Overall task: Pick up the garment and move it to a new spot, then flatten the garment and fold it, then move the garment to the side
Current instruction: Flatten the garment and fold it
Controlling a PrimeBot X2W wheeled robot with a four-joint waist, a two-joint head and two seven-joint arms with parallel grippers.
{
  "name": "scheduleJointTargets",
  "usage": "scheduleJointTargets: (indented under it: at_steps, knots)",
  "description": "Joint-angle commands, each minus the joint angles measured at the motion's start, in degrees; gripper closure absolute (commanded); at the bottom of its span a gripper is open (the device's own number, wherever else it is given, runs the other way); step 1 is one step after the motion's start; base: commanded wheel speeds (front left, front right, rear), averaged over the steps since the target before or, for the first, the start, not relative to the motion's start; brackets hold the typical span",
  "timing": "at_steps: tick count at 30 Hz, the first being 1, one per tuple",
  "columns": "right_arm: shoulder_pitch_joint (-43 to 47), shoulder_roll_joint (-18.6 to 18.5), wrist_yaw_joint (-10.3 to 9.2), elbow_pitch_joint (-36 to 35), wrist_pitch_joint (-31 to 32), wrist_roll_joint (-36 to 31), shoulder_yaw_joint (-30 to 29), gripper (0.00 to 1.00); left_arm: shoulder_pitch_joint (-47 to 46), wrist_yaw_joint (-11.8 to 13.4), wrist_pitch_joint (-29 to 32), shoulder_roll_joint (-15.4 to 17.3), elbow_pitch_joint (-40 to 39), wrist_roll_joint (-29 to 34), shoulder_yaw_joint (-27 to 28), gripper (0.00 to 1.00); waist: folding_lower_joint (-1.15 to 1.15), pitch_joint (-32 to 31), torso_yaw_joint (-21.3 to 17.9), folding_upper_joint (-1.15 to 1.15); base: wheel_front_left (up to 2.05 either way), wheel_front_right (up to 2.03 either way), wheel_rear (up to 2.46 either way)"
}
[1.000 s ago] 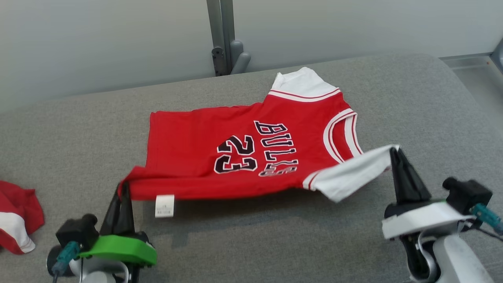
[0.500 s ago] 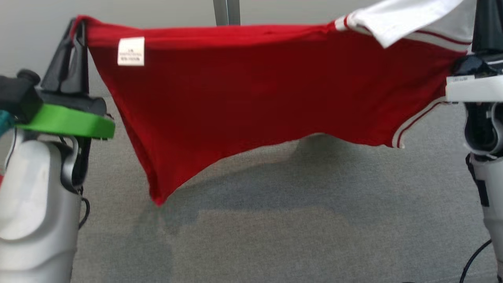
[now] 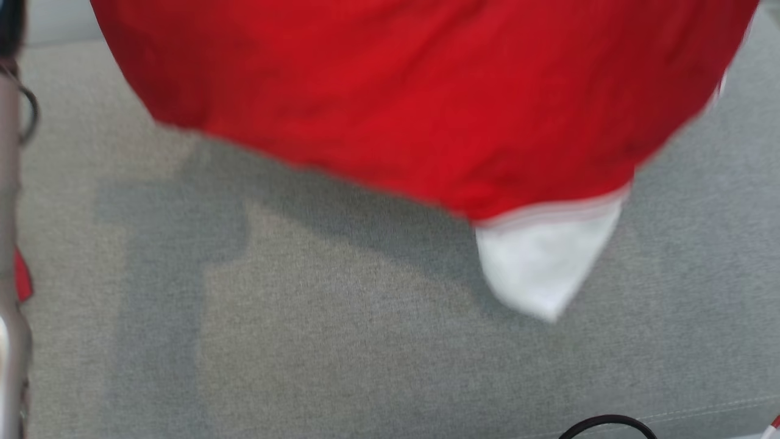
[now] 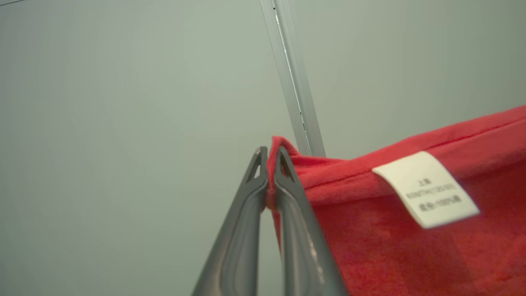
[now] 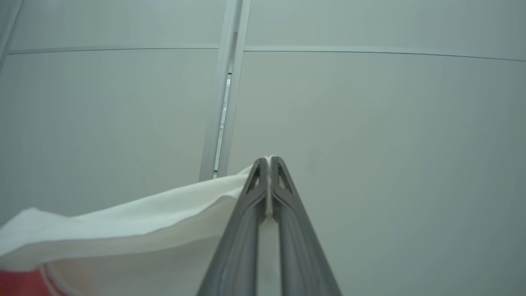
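In the head view the garment (image 3: 390,91) hangs across the top of the frame, a broad red sheet, blurred, sagging lowest right of centre. There a white sleeve (image 3: 542,268) dangles in a point above the grey surface (image 3: 304,366). The cloth throws a shadow on the surface below it. A black cable (image 3: 609,422) loops at the bottom edge, lower right.

In the left wrist view the left gripper (image 4: 269,153) rises from bottom centre, its 2 fingers pinched tight on a red corner of the garment, which spreads toward the lower right. A white label (image 4: 427,189) sits on the hem, right of the fingers. Behind stand a pale wall (image 4: 123,102) and a metal post (image 4: 294,82).

In the right wrist view the right gripper (image 5: 269,161) has its 2 fingers clamped on a white edge (image 5: 164,209) of the garment, which trails to the lower left, with a bit of red in the bottom left corner.
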Motion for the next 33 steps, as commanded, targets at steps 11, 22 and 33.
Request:
scheduleJointTargets:
  at_steps: [11, 22, 33]
  knots:
    - [-25.9, 3.5, -0.08, 11.9, -1.3, -7.8, -8.5, 1.00, -23.1, 1.2, -6.4, 0.4, 10.6, 4.9, -0.8, 1.00, -0.02, 20.5, 1.5, 0.00, 0.00, 0.00, 0.00]
    - [-3.1, -0.2, -0.09, 4.8, -1.3, 4.6, -0.6, 1.00, -2.5, 0.5, -6.8, -1.7, 15.7, -1.8, 5.7, 1.00, -0.02, 22.8, -1.8, 0.00, 0.00, 0.00, 0.00]
    - [33.2, -3.6, -0.14, -2.2, -1.4, 18.1, 3.3, 1.00, 31.7, 0.3, -6.5, -9.6, 16.5, -6.6, 16.9, 1.00, -0.02, 13.0, -4.3, 0.00, 0.00, 0.00, 0.00]
